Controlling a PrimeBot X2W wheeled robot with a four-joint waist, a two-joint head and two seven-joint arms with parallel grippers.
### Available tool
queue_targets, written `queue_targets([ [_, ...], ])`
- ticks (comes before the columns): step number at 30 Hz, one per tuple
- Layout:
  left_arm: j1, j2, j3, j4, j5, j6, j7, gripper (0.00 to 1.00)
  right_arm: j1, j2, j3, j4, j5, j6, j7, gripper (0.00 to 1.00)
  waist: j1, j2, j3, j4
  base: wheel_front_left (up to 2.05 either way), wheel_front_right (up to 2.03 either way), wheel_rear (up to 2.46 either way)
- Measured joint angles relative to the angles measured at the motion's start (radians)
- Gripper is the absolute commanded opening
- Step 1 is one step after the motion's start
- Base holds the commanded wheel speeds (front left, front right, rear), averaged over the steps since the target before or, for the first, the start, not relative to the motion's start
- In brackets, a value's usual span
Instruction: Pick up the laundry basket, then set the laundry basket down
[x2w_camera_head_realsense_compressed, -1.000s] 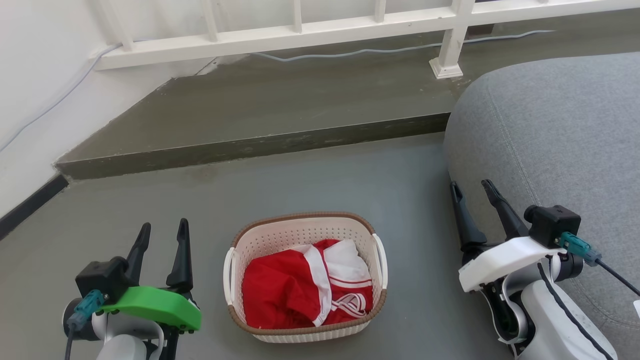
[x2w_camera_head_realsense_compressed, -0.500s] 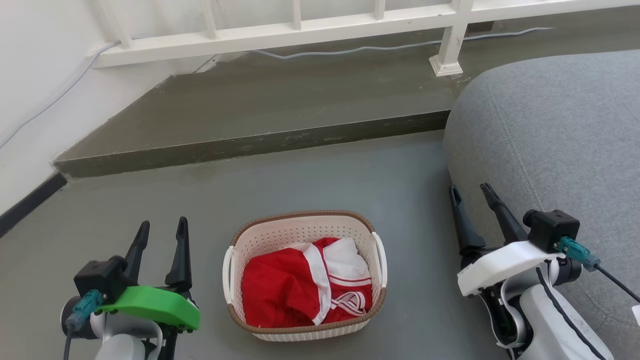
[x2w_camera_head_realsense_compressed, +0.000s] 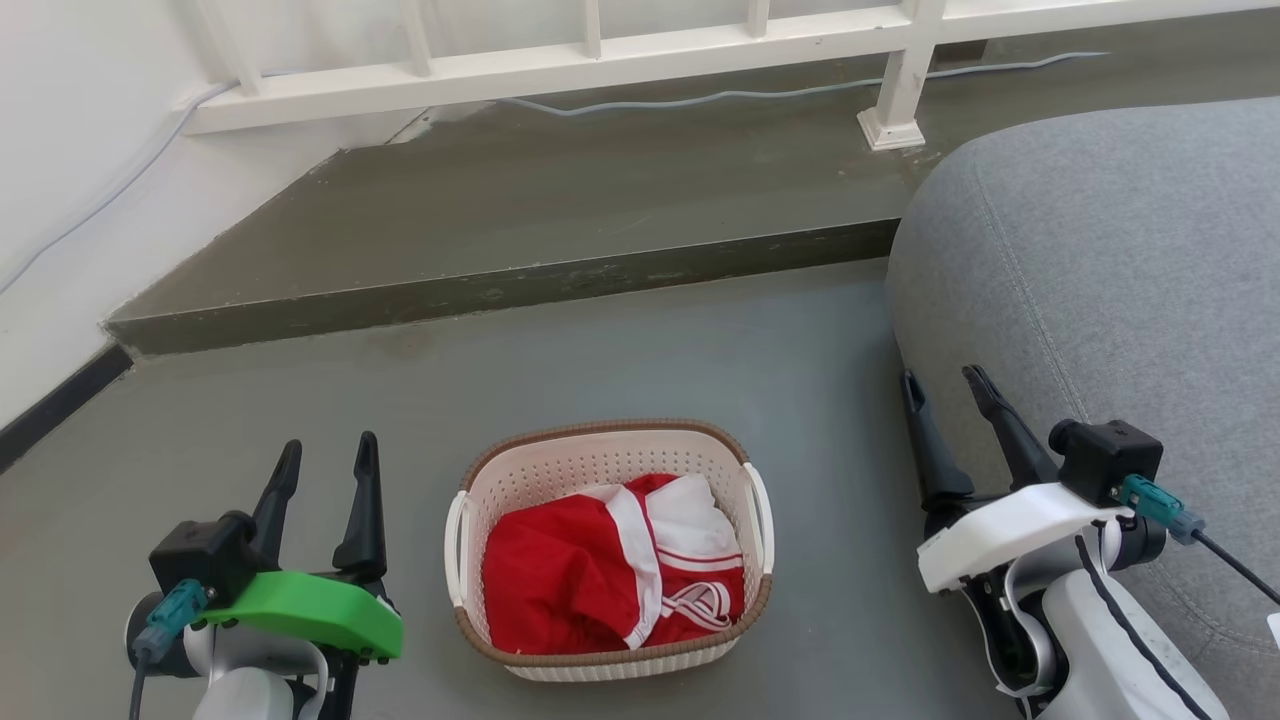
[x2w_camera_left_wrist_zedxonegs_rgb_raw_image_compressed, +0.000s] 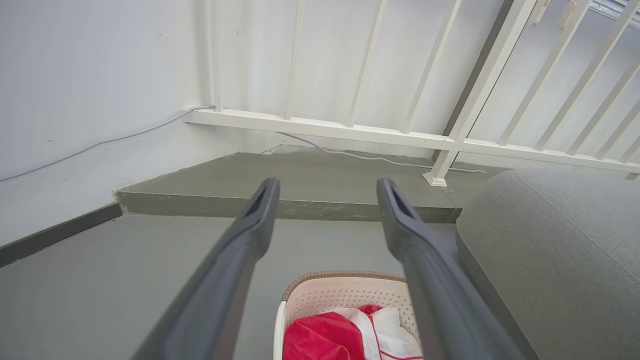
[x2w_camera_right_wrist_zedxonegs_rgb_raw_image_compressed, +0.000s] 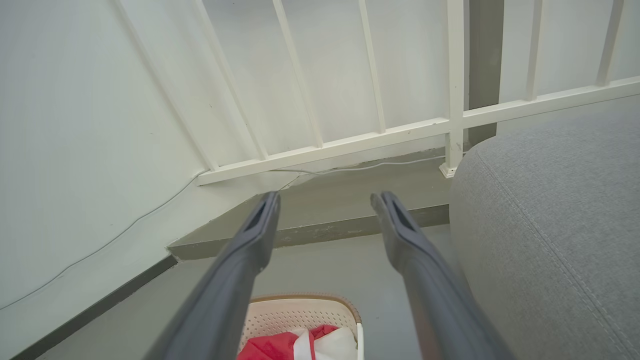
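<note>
The laundry basket (x2w_camera_head_realsense_compressed: 600, 465) stands on the grey floor at the bottom centre of the head view, cream-white and perforated with a brown rim and white side handles. Red and white clothing (x2w_camera_head_realsense_compressed: 610, 580) lies inside it. My left gripper (x2w_camera_head_realsense_compressed: 328, 455) is open to the basket's left, apart from it, nothing between its fingers. My right gripper (x2w_camera_head_realsense_compressed: 943, 385) is open to the basket's right, beside the grey cushion, also empty. In the left wrist view the basket (x2w_camera_left_wrist_zedxonegs_rgb_raw_image_compressed: 345, 295) shows low between the fingers of the gripper (x2w_camera_left_wrist_zedxonegs_rgb_raw_image_compressed: 327, 187). The right wrist view has the basket (x2w_camera_right_wrist_zedxonegs_rgb_raw_image_compressed: 300, 312) at its bottom edge below the gripper (x2w_camera_right_wrist_zedxonegs_rgb_raw_image_compressed: 324, 200).
A large grey cushion (x2w_camera_head_realsense_compressed: 1110, 280) fills the right side, close to my right arm. A raised concrete step (x2w_camera_head_realsense_compressed: 500, 290) runs across behind the basket, with a white railing (x2w_camera_head_realsense_compressed: 600, 65) and a pale cable (x2w_camera_head_realsense_compressed: 760, 95) on it. A white wall (x2w_camera_head_realsense_compressed: 60, 180) stands at the left.
The head view has shifted slightly, so the scene sits a little differently in frame. Both grippers stay open, and the basket has not moved.
</note>
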Motion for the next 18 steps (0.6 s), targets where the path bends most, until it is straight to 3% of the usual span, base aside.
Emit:
queue_targets([
  [8,0.001,-0.002,0.005,0.000,0.004,-0.004,0.000,1.00,0.008,0.004,-0.011,0.000,-0.009,0.010,0.000,1.00,0.0000,0.0000,0.001,0.000,0.00,0.00,0.00],
  [9,0.001,-0.002,0.005,-0.002,0.005,-0.007,0.000,0.00,0.010,0.004,-0.011,0.000,-0.009,0.010,0.000,0.00,0.0001,0.0000,0.002,0.000,0.00,0.00,0.00],
  [18,0.036,-0.017,-0.002,0.069,-0.008,-0.007,0.013,0.00,0.078,0.018,-0.008,0.061,0.004,0.010,0.002,0.00,0.0000,0.0000,0.001,0.000,0.00,0.00,0.00],
])
